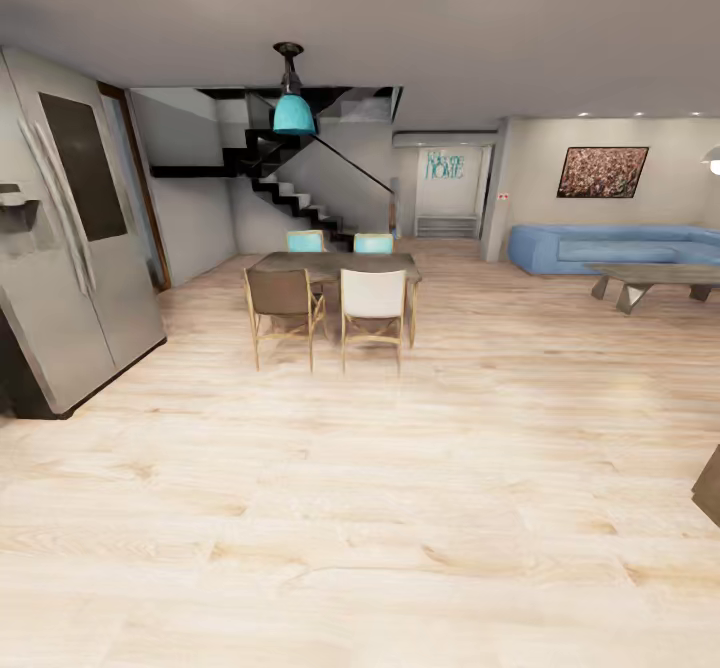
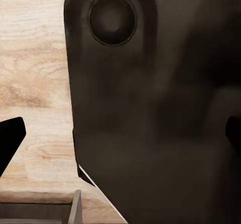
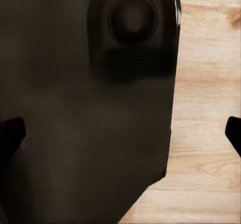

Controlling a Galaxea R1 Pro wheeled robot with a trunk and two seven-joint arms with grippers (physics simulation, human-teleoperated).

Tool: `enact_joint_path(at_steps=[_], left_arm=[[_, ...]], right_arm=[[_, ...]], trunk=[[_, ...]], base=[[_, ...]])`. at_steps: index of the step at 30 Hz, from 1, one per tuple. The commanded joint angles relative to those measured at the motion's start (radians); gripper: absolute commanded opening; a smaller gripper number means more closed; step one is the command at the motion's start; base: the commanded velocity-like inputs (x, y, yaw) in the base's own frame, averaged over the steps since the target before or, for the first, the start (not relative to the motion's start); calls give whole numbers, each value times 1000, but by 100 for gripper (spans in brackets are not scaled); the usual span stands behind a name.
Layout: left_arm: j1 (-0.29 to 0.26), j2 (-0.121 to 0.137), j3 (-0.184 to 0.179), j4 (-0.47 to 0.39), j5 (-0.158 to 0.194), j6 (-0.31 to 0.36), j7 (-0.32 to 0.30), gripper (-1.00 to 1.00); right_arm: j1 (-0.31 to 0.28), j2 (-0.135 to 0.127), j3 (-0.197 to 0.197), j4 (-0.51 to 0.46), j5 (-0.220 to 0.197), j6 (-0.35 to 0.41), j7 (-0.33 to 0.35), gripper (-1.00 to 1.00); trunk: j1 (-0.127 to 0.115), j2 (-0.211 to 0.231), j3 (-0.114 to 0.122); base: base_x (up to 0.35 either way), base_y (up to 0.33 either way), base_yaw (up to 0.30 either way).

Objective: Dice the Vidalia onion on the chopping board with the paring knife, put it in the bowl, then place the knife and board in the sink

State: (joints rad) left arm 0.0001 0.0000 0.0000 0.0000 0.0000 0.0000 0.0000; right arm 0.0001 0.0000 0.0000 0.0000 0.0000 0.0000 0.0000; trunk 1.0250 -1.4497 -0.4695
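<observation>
Pale wood floor (image 1: 380,508) stretches out right under me in the head view, wide and bare up to the dining table (image 1: 335,266). Four chairs around that table: a brown one (image 1: 283,300) and a white one (image 1: 373,300) on my side, two turquoise ones (image 1: 306,241) at its far edge. A turquoise pendant lamp (image 1: 294,108) hangs above it. Over at the left edge of the view I've got a tall grey refrigerator (image 1: 75,248), and behind the table a dark staircase (image 1: 290,188) climbs the back wall. Off to the right, a blue sofa (image 1: 610,246) with a low coffee table (image 1: 650,278) in front of it, and a framed picture (image 1: 602,171) on the wall above.

Left wrist view: a big dark robot body part (image 2: 150,108) sits close to the lens, floor planks beside it. My left gripper (image 2: 123,136) shows a dark fingertip (image 2: 10,138) at each side of the picture, spread wide with nothing between them. Right gripper (image 3: 123,136) is the same: fingertips (image 3: 10,133) far apart, holding nothing. None of the task's things are anywhere in my views at the moment.
</observation>
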Motion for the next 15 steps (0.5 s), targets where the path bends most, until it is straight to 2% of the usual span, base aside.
enact_joint_path(at_steps=[1, 4, 15], left_arm=[[0, 3, 2, 1, 6, -2, -2, 100], [1, 3, 2, 1, 1, -2, -2, 100], [2, 4, 2, 2, -3, -2, -2, 100]], right_arm=[[-6, 6, 6, -6, 3, -6, 5, 100], [-6, 23, 6, -23, 2, -23, -4, 100], [-6, 26, 3, -20, 2, 7, -9, 100]], trunk=[[0, 0, 0], [0, 0, 0], [0, 0, 0]], base=[[0, 0, 0], [0, 0, 0], [0, 0, 0]])
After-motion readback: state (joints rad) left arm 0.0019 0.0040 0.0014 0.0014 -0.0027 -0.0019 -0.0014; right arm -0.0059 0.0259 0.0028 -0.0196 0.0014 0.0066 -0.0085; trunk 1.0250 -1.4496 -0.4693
